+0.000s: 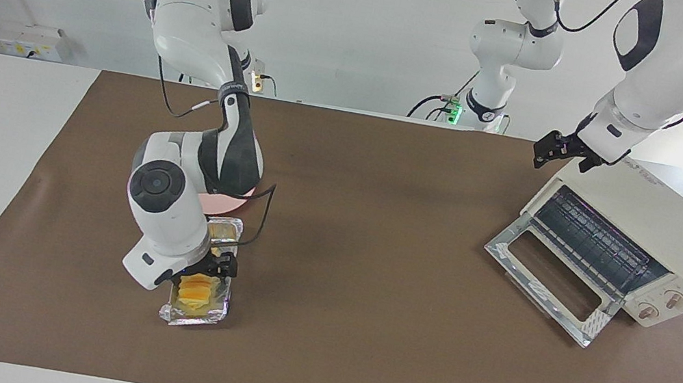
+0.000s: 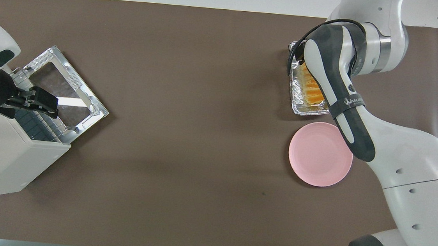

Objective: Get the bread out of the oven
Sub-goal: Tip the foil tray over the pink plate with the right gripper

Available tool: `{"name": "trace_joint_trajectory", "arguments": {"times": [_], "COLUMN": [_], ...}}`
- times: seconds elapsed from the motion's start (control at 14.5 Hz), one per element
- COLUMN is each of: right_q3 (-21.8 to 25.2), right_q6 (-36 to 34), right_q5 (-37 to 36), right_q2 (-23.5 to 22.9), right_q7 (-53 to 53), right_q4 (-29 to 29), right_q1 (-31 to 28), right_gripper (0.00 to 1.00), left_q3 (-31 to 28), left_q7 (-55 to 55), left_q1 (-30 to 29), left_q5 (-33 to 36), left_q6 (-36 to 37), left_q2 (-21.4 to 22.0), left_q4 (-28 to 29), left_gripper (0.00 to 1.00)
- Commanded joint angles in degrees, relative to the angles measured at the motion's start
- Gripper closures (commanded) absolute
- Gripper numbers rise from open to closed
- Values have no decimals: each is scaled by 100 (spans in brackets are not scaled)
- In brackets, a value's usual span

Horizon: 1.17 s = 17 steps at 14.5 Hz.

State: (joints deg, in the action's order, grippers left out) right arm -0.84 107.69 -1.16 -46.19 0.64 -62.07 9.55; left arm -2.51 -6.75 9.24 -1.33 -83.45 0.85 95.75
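The bread point(image 1: 195, 288), a golden-orange ridged loaf, lies in a foil-lined tray point(image 1: 192, 318) on the brown mat toward the right arm's end of the table; it also shows in the overhead view point(image 2: 310, 90). My right gripper point(image 1: 212, 267) is down at the tray, right over the bread, and my arm hides it in the overhead view. The cream-white oven point(image 1: 662, 224) stands at the left arm's end with its glass door point(image 1: 549, 278) dropped open and its wire rack point(image 1: 590, 240) bare. My left gripper point(image 1: 560, 152) hangs over the oven's top near its opening.
A pink plate point(image 2: 320, 154) sits empty beside the tray, nearer to the robots, partly under my right arm. The oven's open door point(image 2: 65, 87) lies flat on the mat in front of the oven. The brown mat point(image 1: 369, 272) covers the table's middle.
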Motion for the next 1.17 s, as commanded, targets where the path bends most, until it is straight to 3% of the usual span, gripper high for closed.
{"name": "trace_joint_trajectory", "arguments": {"times": [0.0,0.34,0.69,0.76,0.83,0.96,1.03,1.1], "right_q3": [22,22,22,13,13,13,13,13], "right_q6": [375,1042,1096,1113,1209,1508,1605,1614], "right_q5": [-112,-174,-174,-174,-174,-157,-157,-148], "right_q2": [488,681,708,716,734,813,830,831], "right_q7": [182,306,288,279,271,262,270,305], "right_q4": [-885,-1552,-1606,-1624,-1711,-1957,-2028,-2037], "right_q1": [82,108,56,38,29,12,12,29], "right_gripper": [10,11,11,17,31,82,100,100], "left_q3": [22,22,22,22,22,22,14,22], "left_q7": [42,42,42,42,42,42,42,51], "left_q1": [-36,-45,-53,-53,-53,-53,-53,-53], "left_q5": [89,89,89,89,89,89,89,89], "left_q6": [-48,-57,-57,-48,-48,-48,-57,-57], "left_q2": [108,117,117,117,117,117,117,117], "left_q4": [76,84,84,84,84,84,84,84], "left_gripper": [0,0,0,0,0,0,0,0]}}
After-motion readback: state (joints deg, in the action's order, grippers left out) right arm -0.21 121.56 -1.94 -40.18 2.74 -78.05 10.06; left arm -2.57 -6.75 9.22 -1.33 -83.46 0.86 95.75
